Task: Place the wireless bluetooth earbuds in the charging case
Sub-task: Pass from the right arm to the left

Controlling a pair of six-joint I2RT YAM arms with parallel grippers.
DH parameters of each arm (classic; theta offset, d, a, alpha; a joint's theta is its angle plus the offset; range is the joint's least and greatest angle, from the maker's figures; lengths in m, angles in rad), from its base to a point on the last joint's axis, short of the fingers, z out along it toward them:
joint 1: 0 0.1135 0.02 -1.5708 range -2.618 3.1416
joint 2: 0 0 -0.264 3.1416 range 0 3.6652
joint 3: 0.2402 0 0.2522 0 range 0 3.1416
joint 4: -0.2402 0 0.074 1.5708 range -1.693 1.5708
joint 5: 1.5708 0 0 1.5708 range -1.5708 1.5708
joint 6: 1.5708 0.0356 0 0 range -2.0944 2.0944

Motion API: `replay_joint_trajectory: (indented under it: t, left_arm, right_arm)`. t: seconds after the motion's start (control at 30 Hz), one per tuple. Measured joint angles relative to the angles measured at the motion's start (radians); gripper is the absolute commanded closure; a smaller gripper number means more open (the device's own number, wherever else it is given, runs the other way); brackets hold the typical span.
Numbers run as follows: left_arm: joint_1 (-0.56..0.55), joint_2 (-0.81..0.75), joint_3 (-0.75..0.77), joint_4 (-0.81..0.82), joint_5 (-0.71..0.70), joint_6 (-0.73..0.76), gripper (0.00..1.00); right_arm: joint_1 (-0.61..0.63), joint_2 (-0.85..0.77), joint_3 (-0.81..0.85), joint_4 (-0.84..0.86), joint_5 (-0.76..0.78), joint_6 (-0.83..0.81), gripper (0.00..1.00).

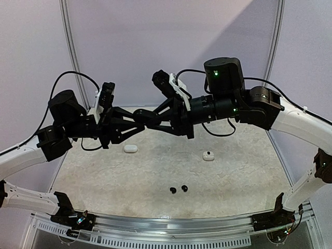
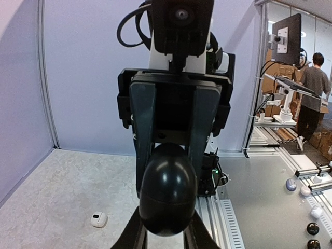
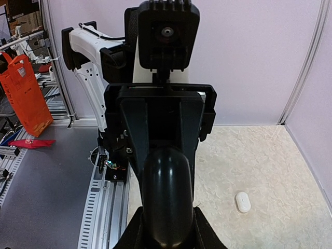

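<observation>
White arm links (image 1: 15,158), black joints (image 1: 62,106) and jaws, looping black cables (image 1: 78,74), small green lights (image 1: 215,74).

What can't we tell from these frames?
- Black case: seam and contents; wrist views show only its shell; top view, fingers hide it.
- Black earbuds: top view, too small to tell orientation.
- White object: top view, too small to say bud or case.

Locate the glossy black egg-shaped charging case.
Top external view: the glossy black egg-shaped charging case is held above the table, just left of centre, between the left gripper and right gripper.
</observation>
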Motion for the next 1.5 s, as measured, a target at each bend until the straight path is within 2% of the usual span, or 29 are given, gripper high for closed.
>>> replay_joint_trajectory:
  t: [0.23,0.37,0.43,0.63,0.9,1.17,1.23,1.33,1.5]
  left_arm:
    - [-0.001,0.002,0.004,0.007,0.007,-0.005,0.68]
    - [-0.001,0.003,0.006,0.015,0.008,-0.005,0.76]
    - [-0.001,0.003,0.007,0.018,0.011,0.005,0.76]
    - [-0.001,0.004,0.007,0.016,0.016,0.000,0.63]
    - [-0.002,0.004,0.007,0.006,0.022,0.006,0.64]
    - [-0.002,0.004,0.007,-0.004,0.019,0.022,0.74]
    - [-0.002,0.004,0.007,-0.004,0.019,0.030,0.72]
    - [-0.002,0.004,0.007,-0.005,0.019,0.028,0.63]
    - [-0.002,0.003,0.007,-0.013,0.018,0.029,0.64]
  right_arm:
    - [0.000,0.007,0.001,-0.009,0.000,-0.005,1.00]
    - [0.000,0.013,0.001,-0.025,0.000,-0.008,1.00]
    - [0.000,0.013,0.001,-0.026,-0.001,-0.005,1.00]
    - [0.000,0.013,0.002,-0.025,-0.002,-0.005,1.00]
    - [0.000,0.013,0.002,-0.025,-0.002,-0.009,1.00]
    - [0.000,0.013,0.002,-0.024,-0.006,-0.009,1.00]
    - [0.000,0.013,0.002,-0.024,-0.008,-0.007,1.00]
    - [0.000,0.013,0.002,-0.023,-0.010,-0.006,1.00]
    - [0.000,0.011,-0.001,-0.011,-0.010,-0.007,1.00]
